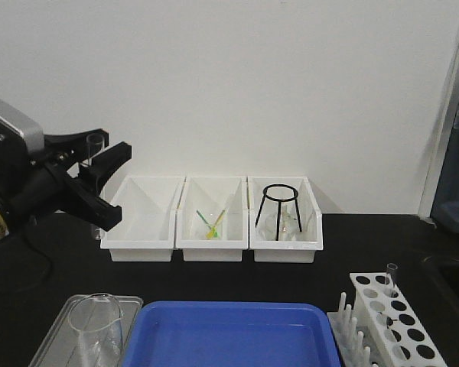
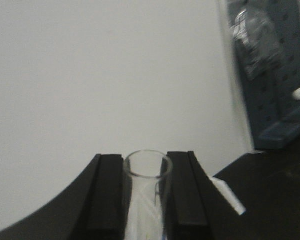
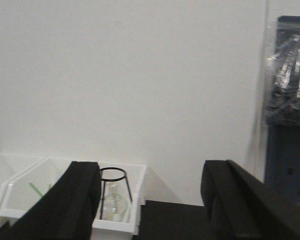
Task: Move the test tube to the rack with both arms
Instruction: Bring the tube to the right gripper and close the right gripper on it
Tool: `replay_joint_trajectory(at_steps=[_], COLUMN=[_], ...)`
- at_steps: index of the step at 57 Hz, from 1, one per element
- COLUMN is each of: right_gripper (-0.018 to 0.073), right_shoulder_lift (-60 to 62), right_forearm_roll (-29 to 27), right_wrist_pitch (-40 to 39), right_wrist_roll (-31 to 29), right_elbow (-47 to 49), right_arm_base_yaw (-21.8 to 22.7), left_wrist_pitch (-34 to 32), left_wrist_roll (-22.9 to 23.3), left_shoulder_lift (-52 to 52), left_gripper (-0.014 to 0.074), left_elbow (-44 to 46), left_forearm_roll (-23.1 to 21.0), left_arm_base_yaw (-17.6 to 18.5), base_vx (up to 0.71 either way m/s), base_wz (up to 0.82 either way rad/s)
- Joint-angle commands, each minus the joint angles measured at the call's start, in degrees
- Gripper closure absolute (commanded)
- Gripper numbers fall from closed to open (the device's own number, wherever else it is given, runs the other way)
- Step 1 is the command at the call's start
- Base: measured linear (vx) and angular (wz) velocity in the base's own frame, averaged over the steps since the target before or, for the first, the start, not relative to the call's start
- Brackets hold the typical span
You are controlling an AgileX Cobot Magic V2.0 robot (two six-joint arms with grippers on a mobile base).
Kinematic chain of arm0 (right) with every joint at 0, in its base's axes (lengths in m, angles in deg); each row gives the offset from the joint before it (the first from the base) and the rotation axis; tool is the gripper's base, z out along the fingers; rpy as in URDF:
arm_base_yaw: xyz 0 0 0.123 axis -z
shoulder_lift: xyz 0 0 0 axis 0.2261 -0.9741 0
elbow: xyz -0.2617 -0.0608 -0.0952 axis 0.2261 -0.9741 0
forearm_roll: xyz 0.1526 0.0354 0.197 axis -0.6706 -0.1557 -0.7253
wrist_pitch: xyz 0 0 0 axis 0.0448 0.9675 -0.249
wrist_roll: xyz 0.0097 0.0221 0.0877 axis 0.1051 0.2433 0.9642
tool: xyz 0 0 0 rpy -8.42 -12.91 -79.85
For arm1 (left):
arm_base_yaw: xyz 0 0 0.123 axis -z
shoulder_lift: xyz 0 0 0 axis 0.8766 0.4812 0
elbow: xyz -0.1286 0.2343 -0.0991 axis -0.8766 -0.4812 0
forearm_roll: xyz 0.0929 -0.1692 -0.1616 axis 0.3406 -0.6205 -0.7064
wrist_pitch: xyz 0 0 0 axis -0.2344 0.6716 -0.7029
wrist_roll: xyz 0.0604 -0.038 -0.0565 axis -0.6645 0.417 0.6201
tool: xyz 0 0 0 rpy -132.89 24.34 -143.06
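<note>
Left gripper [image 1: 101,183] clamps an upright test tube [image 1: 95,145] beside 3 white bins [image 1: 141,249]; right gripper [image 3: 150,200] stands wide open.

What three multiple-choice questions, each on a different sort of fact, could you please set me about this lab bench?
1. Where does the black wire tripod stand?
A. leftmost bin
B. middle bin
C. rightmost bin

2. How many white bins stand in the row?
A. two
B. three
C. four

3. What is the state of the left hand?
A. open and empty
B. shut on a test tube
C. shut on a beaker

Answers:
1 C: the front view shows its legs inside that bin.
2 B: three sit side by side.
3 B: the left wrist view shows both fingers pressed against the tube.
</note>
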Motion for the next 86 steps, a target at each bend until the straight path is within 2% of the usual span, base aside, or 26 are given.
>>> replay_joint_trajectory(at_steps=[1,6,10,14,19,26,34,42,50,71,86], right_gripper=[0.0076,0.0076,0.0076,0.0076,0.0076,0.0076,0.0076,0.0076,0.0076,0.01,0.0229], right_shoulder_lift=[0.0,-1.0,-2.4,-4.3,-7.1,-10.2,-12.0,-12.4,-12.4,-12.4,-12.4], right_forearm_roll=[9.1,16.6,19.4,19.8,19.7,18.8,18.2,17.3,17.3,17.3,17.3], right_wrist_pitch=[-4.8,-4.5,-4.5,-4.9,-6.6,-8.6,-10.3,-10.8,-10.9,-10.9,-10.9], right_wrist_roll=[3.1,6.8,10.8,13.3,13.8,13.9,14.1,14.2,14.2,14.2,14.2], right_elbow=[2.3,2.3,2.3,2.3,2.3,2.3,2.3,2.3,2.3,2.3,2.3], right_arm_base_yaw=[-4.5,-10.2,-15.3,-19.3,-23.7,-26.8,-27.2,-27.2,-27.2,-27.2,-27.2], left_wrist_pitch=[-6.3,-9.5,-9.9,-9.9,-9.5,-9.1,-9.0,-8.9,-8.5,-10.1,-11.0], left_wrist_roll=[15.5,24.9,28.2,29.0,29.0,28.7,28.3,25.5,25.5,25.9,26.2], left_shoulder_lift=[-2.5,-2.4,-2.2,-1.6,-0.5,1.6,3.9,5.6,6.6,6.8,6.8], left_gripper=[0.06,0.0596,0.0596,0.0595,0.0595,0.0595,0.0595,0.0595,0.0595,0.0595,0.0595], left_elbow=[3.0,2.9,2.9,2.9,2.9,2.9,2.9,2.9,2.9,2.9,2.9], left_forearm_roll=[11.9,20.2,24.4,24.9,24.1,22.0,19.2,18.1,17.1,16.1,16.1], left_arm_base_yaw=[0.8,3.2,6.1,9.7,14.3,18.5,22.0,24.9,26.8,27.4,27.4], base_vx=[0.0,0.0,0.0,0.0,0.0,0.0,0.0,0.0,0.0,0.0,0.0], base_wz=[0.0,0.0,0.0,0.0,0.0,0.0,0.0,0.0,0.0,0.0,0.0])
